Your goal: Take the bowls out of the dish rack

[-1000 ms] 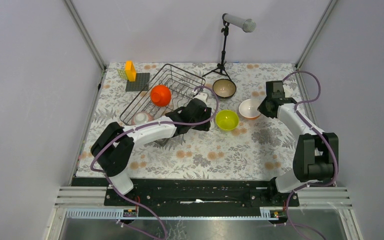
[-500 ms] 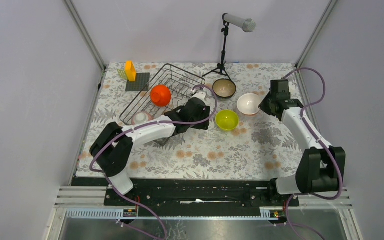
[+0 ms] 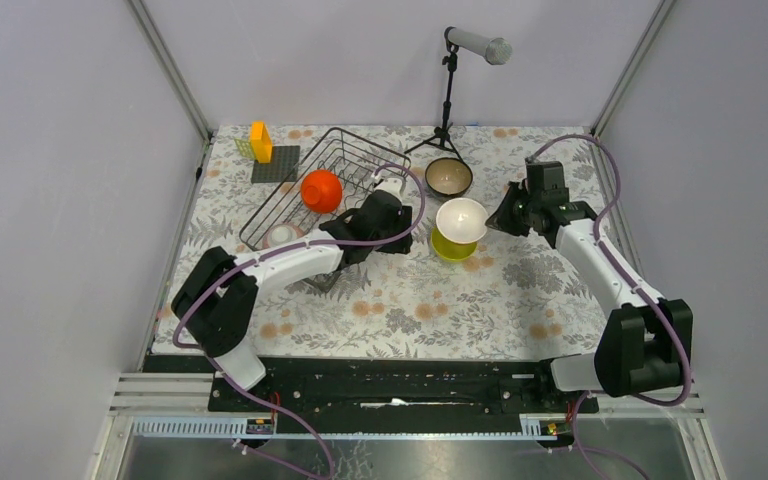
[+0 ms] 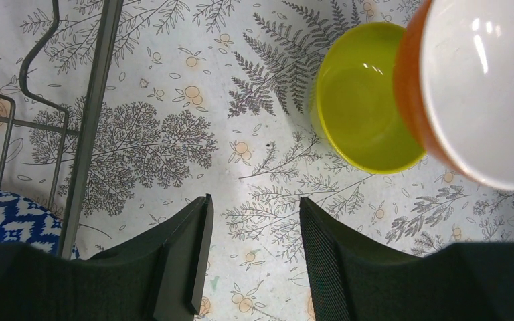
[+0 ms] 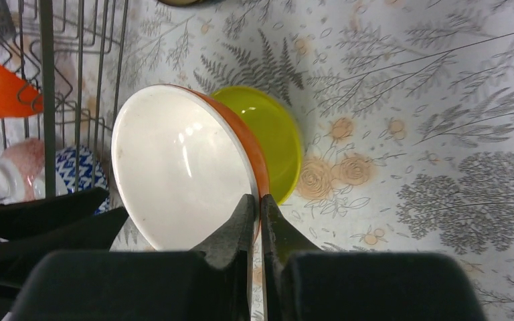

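Observation:
My right gripper (image 3: 500,218) (image 5: 258,204) is shut on the rim of an orange bowl with a white inside (image 3: 461,219) (image 5: 174,180) (image 4: 482,87). It holds the bowl in the air, tilted, above the yellow-green bowl (image 3: 448,248) (image 5: 271,140) (image 4: 361,114) on the table. My left gripper (image 3: 385,232) (image 4: 254,231) is open and empty over the tablecloth beside the dish rack (image 3: 360,160) (image 5: 47,73). The rack holds a second orange bowl (image 3: 321,190), a pink speckled bowl (image 3: 280,236) (image 5: 20,170) and a blue-and-white bowl (image 4: 7,221) (image 5: 80,170). A dark bowl with a beige inside (image 3: 448,177) sits on the table.
A microphone stand (image 3: 448,100) rises at the back behind the dark bowl. A flat dark square plate (image 3: 276,163) with a yellow-orange block (image 3: 260,140) lies at the back left. Frame posts and walls close in both sides.
My right gripper has carried the orange bowl to the left and lifted it over the yellow-green bowl. My left gripper has shifted slightly back towards the rack.

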Controlling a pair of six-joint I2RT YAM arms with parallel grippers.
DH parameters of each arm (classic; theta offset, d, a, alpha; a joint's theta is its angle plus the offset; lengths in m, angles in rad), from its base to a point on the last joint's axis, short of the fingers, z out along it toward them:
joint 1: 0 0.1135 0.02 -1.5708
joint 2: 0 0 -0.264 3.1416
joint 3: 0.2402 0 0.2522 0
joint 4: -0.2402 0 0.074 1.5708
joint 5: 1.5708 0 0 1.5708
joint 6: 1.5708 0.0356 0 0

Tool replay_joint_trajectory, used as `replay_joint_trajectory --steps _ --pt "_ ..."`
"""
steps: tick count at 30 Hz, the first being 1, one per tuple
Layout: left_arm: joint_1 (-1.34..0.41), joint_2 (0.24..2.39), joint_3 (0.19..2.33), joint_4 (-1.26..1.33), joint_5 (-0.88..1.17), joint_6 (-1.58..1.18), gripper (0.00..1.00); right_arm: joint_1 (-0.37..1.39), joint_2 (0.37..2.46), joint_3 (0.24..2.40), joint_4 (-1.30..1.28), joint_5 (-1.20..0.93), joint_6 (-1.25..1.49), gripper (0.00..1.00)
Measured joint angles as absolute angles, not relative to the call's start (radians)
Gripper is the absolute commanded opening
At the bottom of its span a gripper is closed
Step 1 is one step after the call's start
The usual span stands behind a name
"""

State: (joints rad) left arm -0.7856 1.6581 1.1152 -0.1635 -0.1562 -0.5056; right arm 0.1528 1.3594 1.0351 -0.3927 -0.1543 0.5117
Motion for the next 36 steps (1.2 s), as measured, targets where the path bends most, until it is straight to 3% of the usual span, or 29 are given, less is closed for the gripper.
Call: replay_joint_trajectory --steps 11,15,28,32,36 --pt "-0.781 1.642 1.1 -0.163 -0.153 -0.506 0.55 0.177 1.462 0.982 -0.326 -0.204 0.495 0.02" --pt "-0.779 1.628 1.09 -0.163 -0.153 -0.506 0.55 0.177 1.505 0.97 -0.289 -0.212 0.495 0.16" --pt "-0.763 1.62 1.085 -0.157 -0.124 -0.509 0.55 0.178 1.522 0.91 -0.221 -0.225 0.474 0.76" --pt "-0.76 1.621 1.086 -0.148 -0.111 -0.514 0.54 0.184 1.501 0.875 -0.212 -0.222 0.466 0.75" --pt "-0.76 1.621 1.086 -0.136 -0.103 -0.52 0.55 0.189 1.5 0.852 -0.186 -0.226 0.47 0.67"
